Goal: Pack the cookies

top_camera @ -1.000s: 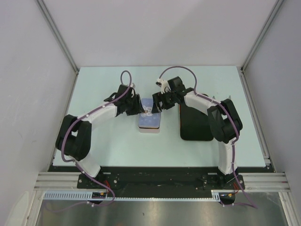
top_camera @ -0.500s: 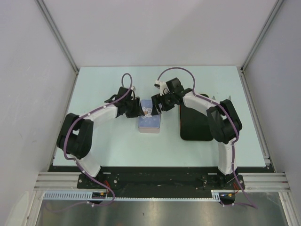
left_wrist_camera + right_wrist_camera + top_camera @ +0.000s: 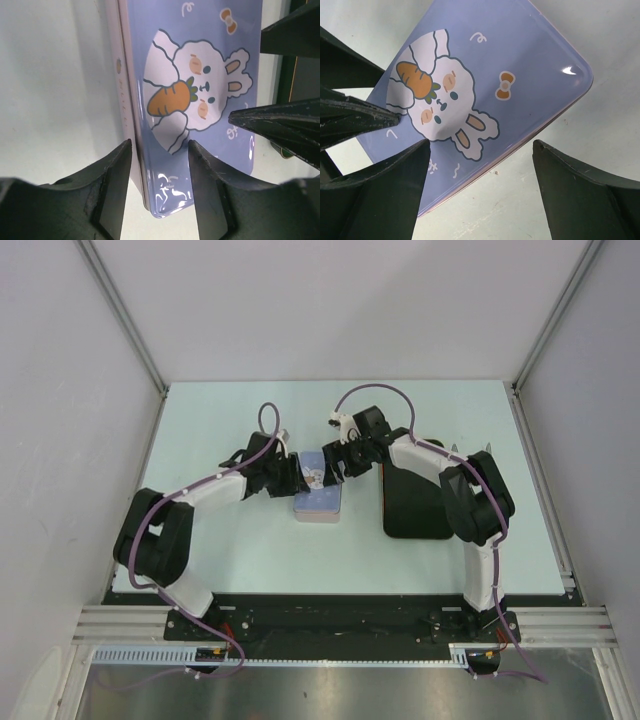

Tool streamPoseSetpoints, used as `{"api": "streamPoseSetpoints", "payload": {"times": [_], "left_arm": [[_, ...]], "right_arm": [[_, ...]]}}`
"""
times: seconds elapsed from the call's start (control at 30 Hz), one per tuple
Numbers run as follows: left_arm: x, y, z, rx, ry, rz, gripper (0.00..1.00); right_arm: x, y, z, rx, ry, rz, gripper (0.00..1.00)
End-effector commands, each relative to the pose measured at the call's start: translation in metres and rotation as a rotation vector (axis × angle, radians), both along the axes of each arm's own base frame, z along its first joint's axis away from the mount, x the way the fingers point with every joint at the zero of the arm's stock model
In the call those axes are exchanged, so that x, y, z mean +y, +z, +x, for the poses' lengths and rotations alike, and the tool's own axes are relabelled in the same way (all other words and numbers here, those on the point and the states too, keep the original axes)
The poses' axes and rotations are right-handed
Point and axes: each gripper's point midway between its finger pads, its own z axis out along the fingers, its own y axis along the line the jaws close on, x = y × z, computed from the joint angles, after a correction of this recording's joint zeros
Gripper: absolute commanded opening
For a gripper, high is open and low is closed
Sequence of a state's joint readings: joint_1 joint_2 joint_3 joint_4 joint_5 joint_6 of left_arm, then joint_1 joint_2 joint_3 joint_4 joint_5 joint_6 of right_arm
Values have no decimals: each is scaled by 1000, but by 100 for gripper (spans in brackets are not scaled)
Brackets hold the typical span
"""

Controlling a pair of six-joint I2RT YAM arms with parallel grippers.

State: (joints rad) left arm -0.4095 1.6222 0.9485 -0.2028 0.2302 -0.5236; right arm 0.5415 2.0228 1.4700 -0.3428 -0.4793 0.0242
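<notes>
No cookies show in any view. A closed blue tin (image 3: pixel 318 497) with a white rabbit and carrot on its lid lies flat at the table's middle. My left gripper (image 3: pixel 296 479) is open at the tin's left side. In the left wrist view the left gripper (image 3: pixel 160 150) straddles the long left edge of the tin (image 3: pixel 200 60), one finger outside the wall and one over the lid. My right gripper (image 3: pixel 334 462) is open over the tin's far right part. In the right wrist view the right gripper (image 3: pixel 481 145) spans the edge of the tin (image 3: pixel 485 70).
A black flat tray (image 3: pixel 415 502) lies right of the tin, under the right arm. The right gripper's black fingers (image 3: pixel 280 125) reach into the left wrist view, and the left gripper's fingers (image 3: pixel 350 117) show in the right wrist view. Pale table (image 3: pixel 220 420) surrounds them.
My left gripper has slid a little toward the near side along the tin's left edge, and its forearm has swung lower. The right gripper and the tin have barely moved.
</notes>
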Motion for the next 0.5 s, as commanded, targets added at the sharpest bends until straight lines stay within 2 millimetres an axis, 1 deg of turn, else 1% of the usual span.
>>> {"api": "streamPoseSetpoints", "payload": {"times": [0.0,0.03,0.27,0.47], "left_arm": [[-13,22,-3,-60,-33,-48,54],[-14,21,-3,-61,-35,-51,55],[-15,22,-6,-71,-44,-57,57],[-18,24,-10,-90,-56,-67,63]], "right_arm": [[2,10,-5,-18,27,8,87],[1,6,-8,-8,29,4,86],[-4,0,-17,16,32,-11,85],[-7,-1,-23,28,34,-18,85]]}}
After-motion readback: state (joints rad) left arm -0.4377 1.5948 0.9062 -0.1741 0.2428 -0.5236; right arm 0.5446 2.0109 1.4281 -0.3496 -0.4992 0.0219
